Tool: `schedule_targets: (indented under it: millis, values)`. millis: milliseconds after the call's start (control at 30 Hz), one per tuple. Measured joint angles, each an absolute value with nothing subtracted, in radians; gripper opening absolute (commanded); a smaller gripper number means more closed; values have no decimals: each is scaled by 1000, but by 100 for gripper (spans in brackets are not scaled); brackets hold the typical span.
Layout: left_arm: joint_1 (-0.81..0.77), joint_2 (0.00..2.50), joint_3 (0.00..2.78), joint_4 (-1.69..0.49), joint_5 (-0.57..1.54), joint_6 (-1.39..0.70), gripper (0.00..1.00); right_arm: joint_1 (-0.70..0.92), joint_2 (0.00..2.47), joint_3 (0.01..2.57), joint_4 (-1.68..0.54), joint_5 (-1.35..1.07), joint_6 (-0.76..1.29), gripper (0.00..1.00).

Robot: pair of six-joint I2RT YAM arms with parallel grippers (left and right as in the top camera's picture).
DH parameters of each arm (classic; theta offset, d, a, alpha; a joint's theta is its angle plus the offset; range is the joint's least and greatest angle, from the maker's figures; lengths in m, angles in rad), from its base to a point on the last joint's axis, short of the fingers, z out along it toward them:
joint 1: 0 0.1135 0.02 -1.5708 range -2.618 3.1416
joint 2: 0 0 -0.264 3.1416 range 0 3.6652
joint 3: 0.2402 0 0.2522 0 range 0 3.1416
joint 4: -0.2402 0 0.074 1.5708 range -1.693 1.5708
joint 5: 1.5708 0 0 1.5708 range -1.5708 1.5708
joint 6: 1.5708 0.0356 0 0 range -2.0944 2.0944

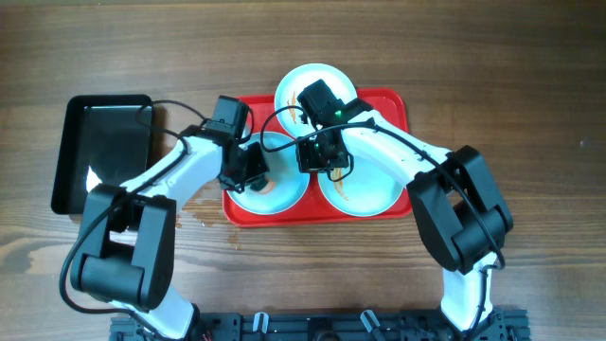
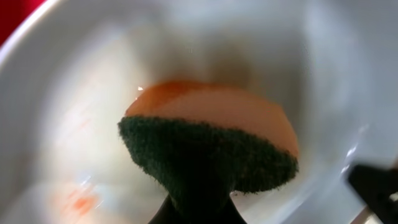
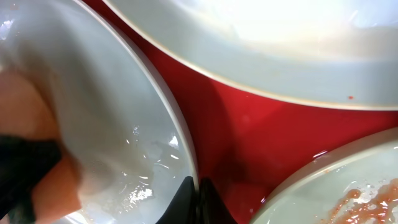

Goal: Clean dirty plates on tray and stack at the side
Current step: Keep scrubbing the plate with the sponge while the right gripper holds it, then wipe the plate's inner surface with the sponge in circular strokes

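Plates point(image 1: 315, 90), three in all, sat on the red tray point(image 1: 386, 106) on the wooden surface point(image 1: 530, 76), with the left gripper point(image 1: 251, 170) and right gripper point(image 1: 320, 153) over the left plate point(image 1: 284, 194). Left wrist: the left gripper clamped a sponge point(image 2: 205, 155) against that plate. Right wrist: the right gripper pinched its rim.

- We read this as a robot lab bench set up for a dishwashing trial.
- A plain wood-grain table point(image 1: 530, 76) lies under the left gripper point(image 1: 254, 169) and right gripper point(image 1: 322, 152).
- Two arms point(image 1: 398, 152) sit on a black mounting rail point(image 1: 312, 325) well behind the grippers, with loose cables point(image 1: 175, 104) trailing.
- The props look staged: a red tray point(image 1: 393, 99) of plates point(image 1: 308, 80) beneath both grippers, a scrub sponge point(image 2: 205, 149) pinched in the left gripper, and a black tray point(image 1: 66, 152) well beyond its outer side.
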State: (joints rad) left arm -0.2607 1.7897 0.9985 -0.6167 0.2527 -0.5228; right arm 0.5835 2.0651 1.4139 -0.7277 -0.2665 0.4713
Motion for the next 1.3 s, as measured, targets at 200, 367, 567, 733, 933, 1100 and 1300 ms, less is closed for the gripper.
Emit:
schedule_targets:
  millis: [200,367,567,733,933,1100,1300]
  values:
    - [-219,1786,1002,-731,261,-522,4,583,2065,1414,-728,-268,471,4]
    - [-204,1781,1002,-772,259,-522,4,583,2065,1414,-728,-268,471,4]
    - [-205,1744,983,-778,235,-522,4,583,2065,1414,-728,-270,471,5]
    - [-205,1701,979,-773,237,-522,4,583,2065,1414,-727,-270,471,4]
    - [-205,1701,973,-739,241,-522,4,583,2065,1414,-725,-269,471,4]
    - [-207,1701,973,-755,241,-523,4,583,2065,1414,-725,-269,471,4]
    - [-233,1701,971,-780,242,-523,4,583,2065,1414,-724,-269,471,4]
